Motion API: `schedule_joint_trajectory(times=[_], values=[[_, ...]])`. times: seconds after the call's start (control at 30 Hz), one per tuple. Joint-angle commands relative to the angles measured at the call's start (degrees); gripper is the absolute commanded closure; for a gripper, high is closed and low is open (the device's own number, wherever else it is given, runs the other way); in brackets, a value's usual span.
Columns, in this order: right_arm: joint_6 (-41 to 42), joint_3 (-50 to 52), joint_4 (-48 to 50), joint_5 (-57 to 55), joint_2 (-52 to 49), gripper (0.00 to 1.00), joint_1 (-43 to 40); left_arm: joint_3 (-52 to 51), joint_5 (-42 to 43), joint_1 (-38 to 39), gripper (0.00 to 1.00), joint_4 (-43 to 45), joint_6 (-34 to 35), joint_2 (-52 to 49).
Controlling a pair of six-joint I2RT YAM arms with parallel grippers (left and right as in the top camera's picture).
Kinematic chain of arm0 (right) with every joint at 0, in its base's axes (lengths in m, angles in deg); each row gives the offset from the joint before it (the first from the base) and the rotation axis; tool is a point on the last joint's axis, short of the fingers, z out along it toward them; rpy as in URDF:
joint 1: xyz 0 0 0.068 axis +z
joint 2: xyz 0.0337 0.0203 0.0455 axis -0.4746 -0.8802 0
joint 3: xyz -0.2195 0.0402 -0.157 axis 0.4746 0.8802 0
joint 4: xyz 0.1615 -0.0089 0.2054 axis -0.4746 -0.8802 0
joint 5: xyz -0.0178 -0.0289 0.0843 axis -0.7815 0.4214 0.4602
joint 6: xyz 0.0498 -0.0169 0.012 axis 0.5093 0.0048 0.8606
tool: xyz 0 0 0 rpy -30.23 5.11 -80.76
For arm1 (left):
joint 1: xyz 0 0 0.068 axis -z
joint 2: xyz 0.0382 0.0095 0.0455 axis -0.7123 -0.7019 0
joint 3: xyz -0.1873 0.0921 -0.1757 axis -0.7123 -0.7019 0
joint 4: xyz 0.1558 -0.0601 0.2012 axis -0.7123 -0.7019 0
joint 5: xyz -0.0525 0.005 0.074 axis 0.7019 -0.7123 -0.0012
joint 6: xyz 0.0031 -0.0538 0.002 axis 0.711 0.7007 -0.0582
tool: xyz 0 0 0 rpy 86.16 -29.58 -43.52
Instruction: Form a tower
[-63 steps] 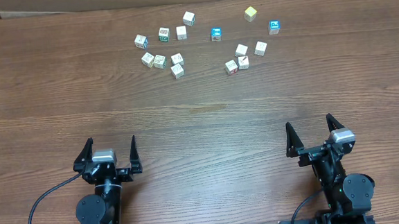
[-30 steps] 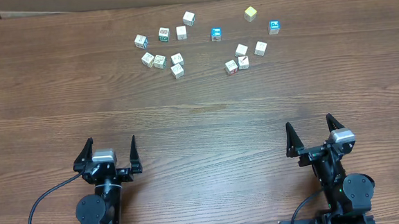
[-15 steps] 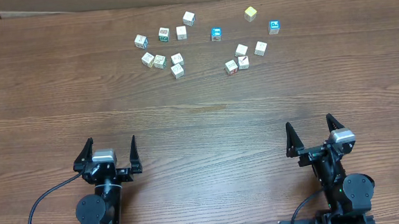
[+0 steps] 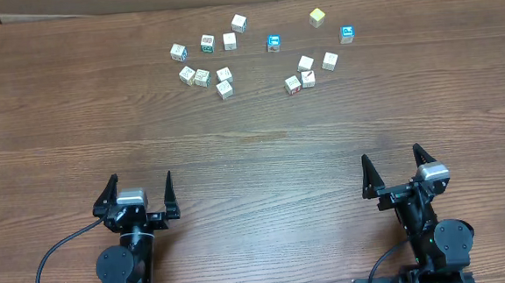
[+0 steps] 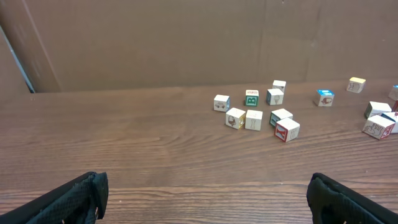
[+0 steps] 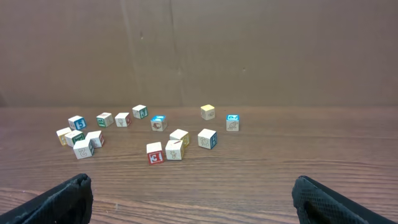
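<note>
Overhead view: no tower stands yet. Its material, the pale wooden cubes (image 4: 223, 75), lies in a single layer at the far side of the bench (image 4: 252, 141). The cubes form a left group (image 4: 202, 78) and a right group (image 4: 306, 63). Two blue-faced cubes (image 4: 274, 43) and a yellow cube (image 4: 317, 16) lie among them, toward the far edge. No cube appears to rest on another.

Handling, as judged: each cube is light, rigid and flat-faced, with smooth printed sides that may slip under a light pinch. Take hold on two opposite side faces at mid-height, with the jaws square to those faces. This leaves the top and bottom faces free for seating. Several cubes sit just beside a neighbour, so select one with both side faces clear. A column one cube wide tolerates little offset, so centre each cube before release.

The left gripper (image 4: 139, 179) and the right gripper (image 4: 390, 155) rest at the near edge, well apart from the cubes. Both sets of jaws are spread wide and hold nothing.

Compared with the earlier frames, nothing differs. Every cube keeps its place and both arms keep their pose.
</note>
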Motion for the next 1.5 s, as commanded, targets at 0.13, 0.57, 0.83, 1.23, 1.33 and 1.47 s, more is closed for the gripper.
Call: schedule_joint_trajectory(times=[0.13,0.57,0.83,1.23,1.33,1.47], values=[[-0.24,0.59,0.13,-0.09,0.57,0.00,0.33,-0.20,-0.17,0.37,0.00,-0.09,-0.92,0.57],[-0.24,0.59,0.13,-0.09,0.57,0.00,0.33,-0.20,1.31,0.31,0.00,0.92,-0.37,0.57],[-0.24,0.59,0.11,-0.09,0.57,0.00,0.33,9.79,10.84,0.33,0.00,-9.09,9.44,0.24],[-0.24,0.59,0.11,-0.09,0.57,0.00,0.33,54.12,10.86,0.33,0.00,-34.86,8.94,-30.88],[-0.24,0.59,0.13,-0.09,0.57,0.00,0.33,71.54,11.58,0.35,0.00,-45.05,8.94,-44.87],[-0.24,0.59,0.13,-0.09,0.57,0.00,0.33,94.36,12.22,0.48,0.00,-58.62,8.96,-62.03]])
